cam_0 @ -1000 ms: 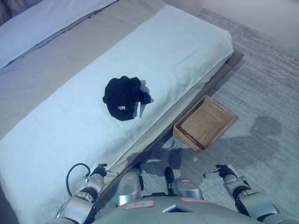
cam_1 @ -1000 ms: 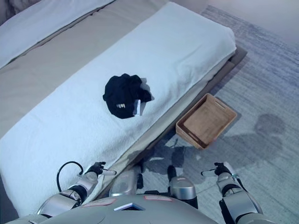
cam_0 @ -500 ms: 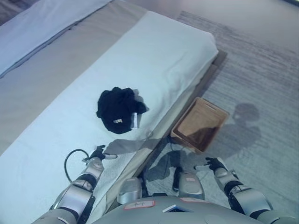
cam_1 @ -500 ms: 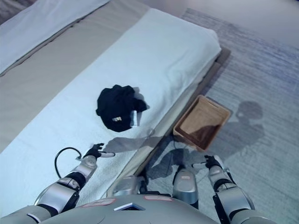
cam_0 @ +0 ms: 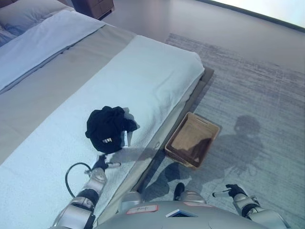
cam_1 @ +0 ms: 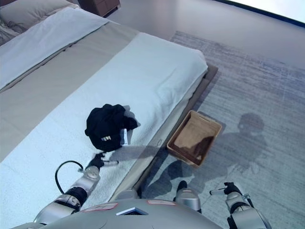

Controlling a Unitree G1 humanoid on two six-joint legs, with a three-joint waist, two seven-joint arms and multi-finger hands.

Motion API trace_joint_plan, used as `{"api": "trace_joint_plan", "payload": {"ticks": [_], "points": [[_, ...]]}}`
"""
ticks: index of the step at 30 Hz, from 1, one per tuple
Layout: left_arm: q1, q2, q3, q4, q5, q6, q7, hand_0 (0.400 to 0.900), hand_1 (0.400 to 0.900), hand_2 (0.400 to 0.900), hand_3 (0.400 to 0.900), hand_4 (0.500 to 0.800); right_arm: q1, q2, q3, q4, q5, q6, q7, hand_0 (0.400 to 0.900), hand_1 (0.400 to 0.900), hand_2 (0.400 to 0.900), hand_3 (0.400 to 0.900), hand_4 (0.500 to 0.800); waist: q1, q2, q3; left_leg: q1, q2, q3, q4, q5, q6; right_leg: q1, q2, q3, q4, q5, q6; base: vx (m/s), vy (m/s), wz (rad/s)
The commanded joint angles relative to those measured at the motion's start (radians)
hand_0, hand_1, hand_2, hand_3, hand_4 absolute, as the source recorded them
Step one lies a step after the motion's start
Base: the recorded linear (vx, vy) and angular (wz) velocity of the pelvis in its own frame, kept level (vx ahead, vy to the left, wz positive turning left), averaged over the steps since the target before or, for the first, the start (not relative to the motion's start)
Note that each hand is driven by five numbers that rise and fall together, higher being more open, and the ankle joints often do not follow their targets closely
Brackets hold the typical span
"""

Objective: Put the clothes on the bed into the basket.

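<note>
A crumpled black garment with a white label lies on the white blanket near the bed's near edge. My left hand hovers over the blanket just below the garment, fingers relaxed and not touching it. The empty tan basket stands on the grey carpet beside the bed. My right hand hangs low over the carpet at the lower right, holding nothing, its fingers loosely extended.
The bed runs from upper left to centre, with a beige sheet and pale pillows at its head. A dark wooden piece of furniture stands past the pillows. Grey carpet spreads to the right of the bed.
The camera has tilted up and shifted, so the whole scene sits lower. My left hand has reached forward, closer to the garment. My right hand has risen slightly at the lower right.
</note>
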Motion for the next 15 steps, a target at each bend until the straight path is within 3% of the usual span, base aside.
{"api": "trace_joint_plan", "payload": {"ticks": [1, 2, 3, 4, 5, 6, 7, 8, 10, 12, 15], "points": [[-0.143, 0.238, 0.077, -0.084, 0.151, 0.011, 0.121, 0.9, 0.9, 0.9, 0.9, 0.8, -0.086, -0.023, -0.005, 0.06, -0.02, -0.007, -0.044, 0.9, 0.9, 0.9, 0.9, 0.8, -0.017, -0.029, 0.008, -0.024, -0.043, 0.004, -0.009, -0.026, 0.001, 0.022, -0.071, 0.054, -0.001, -0.035, 0.073, 0.03, 0.024, -0.11], [-0.14, 0.239, 0.079, -0.088, 0.152, 0.013, 0.119, 0.9, 0.9, 0.9, 0.9, 0.8, -0.086, -0.023, -0.005, 0.06, -0.02, -0.007, -0.044, 0.9, 0.9, 0.9, 0.9, 0.8, -0.017, -0.03, 0.007, -0.024, -0.043, 0.004, -0.009, -0.026, 0.001, 0.021, -0.071, 0.055, -0.001, -0.035, 0.073, 0.11, 0.028, -0.27], [-0.618, 0.394, -0.121, 0.047, 0.263, 0.098, 0.086, 0.9, 0.9, 0.9, 0.9, 0.8, -0.115, -0.057, 0.034, 0.067, -0.039, 0.006, -0.001, 0.9, 0.9, 0.9, 0.9, 0.8, -0.066, -0.017, -0.012, -0.02, -0.039, 0.025, -0.009, -0.036, -0.005, 0.015, -0.07, 0.067, -0.001, -0.034, 0.083, 0.13, 0.046, -0.43], [-0.565, 0.388, -0.103, 0.11, 0.205, 0.067, 0.113, 0.9, 0.9, 0.9, 0.9, 0.8, -0.114, -0.049, 0.037, 0.067, -0.035, 0.002, -0.009, 0.9, 0.9, 0.9, 0.9, 0.8, -0.061, -0.021, -0.009, -0.016, -0.042, 0.039, -0.009, -0.038, -0.004, 0.012, -0.072, 0.08, -0.001, -0.028, 0.085, 0.12, 0.046, -0.43], [-0.564, 0.388, -0.102, 0.11, 0.205, 0.066, 0.114, 0.9, 0.9, 0.9, 0.9, 0.8, -0.114, -0.049, 0.039, 0.067, -0.034, 0.002, -0.009, 0.9, 0.9, 0.9, 0.9, 0.8, -0.061, -0.02, -0.013, -0.02, -0.042, 0.039, -0.009, -0.037, -0.004, 0.008, -0.072, 0.08, -0.001, -0.027, 0.085, 0.02, 0.048, -0.22], [-0.443, 0.35, -0.071, 0.112, 0.247, 0.056, 0.155, 0.9, 0.9, 0.9, 0.9, 0.8, -0.079, -0.037, 0.047, 0.053, -0.038, -0.009, -0.027, 0.9, 0.9, 0.9, 0.9, 0.8, -0.06, -0.023, -0.007, -0.024, -0.046, 0.04, -0.009, -0.039, -0.001, 0.002, -0.073, 0.088, -0.001, -0.023, 0.085, -0.07, 0.041, 0.04], [-0.296, 0.339, -0.044, -0.04, 0.299, 0.042, 0.218, 0.9, 0.9, 0.9, 0.9, 0.8, -0.056, -0.034, 0.018, 0.056, -0.032, -0.023, -0.049, 0.9, 0.9, 0.9, 0.9, 0.8, -0.047, -0.03, 0.014, -0.054, -0.047, 0.031, -0.009, -0.036, 0.002, -0.024, -0.079, 0.09, -0.001, -0.018, 0.087, -0.07, 0.041, 0.05], [-0.294, 0.339, -0.042, -0.041, 0.3, 0.042, 0.218, 0.9, 0.9, 0.9, 0.9, 0.8, -0.056, -0.035, 0.019, 0.056, -0.032, -0.024, -0.049, 0.9, 0.9, 0.9, 0.9, 0.8, -0.048, -0.03, 0.008, -0.06, -0.047, 0.031, -0.009, -0.033, 0.003, -0.03, -0.079, 0.089, -0.001, -0.016, 0.087, -0.1, 0.031, 0.04], [-0.259, 0.269, -0.051, 0.06, 0.305, 0.056, 0.213, 0.9, 0.9, 0.9, 0.9, 0.8, -0.063, -0.027, 0.001, 0.07, -0.011, -0.031, -0.058, 0.9, 0.9, 0.9, 0.9, 0.8, -0.052, -0.038, 0.02, -0.094, -0.05, 0.033, -0.009, -0.028, 0.006, -0.071, -0.081, 0.101, -0.001, -0.006, 0.089, -0.06, 0.03, -0.09], [-0.299, 0.235, -0.081, 0.165, 0.279, 0.06, 0.198, 0.9, 0.9, 0.9, 0.9, 0.8, -0.081, -0.037, -0.022, 0.071, 0.028, -0.033, -0.067, 0.9, 0.9, 0.9, 0.9, 0.8, -0.064, -0.04, 0.036, -0.127, -0.051, 0.04, -0.009, -0.023, 0.009, -0.111, -0.083, 0.115, -0.001, 0.007, 0.092, -0.06, 0.073, -0.22], [-0.387, 0.231, -0.135, 0.224, 0.245, 0.055, 0.174, 0.9, 0.9, 0.9, 0.9, 0.8, -0.097, -0.061, -0.045, 0.054, 0.071, -0.035, -0.086, 0.9, 0.9, 0.9, 0.9, 0.8, -0.087, -0.044, 0.067, -0.192, -0.05, 0.051, -0.009, -0.01, 0.013, -0.187, -0.083, 0.135, -0.001, 0.036, 0.098, -0.06, 0.074, -0.22]]}}
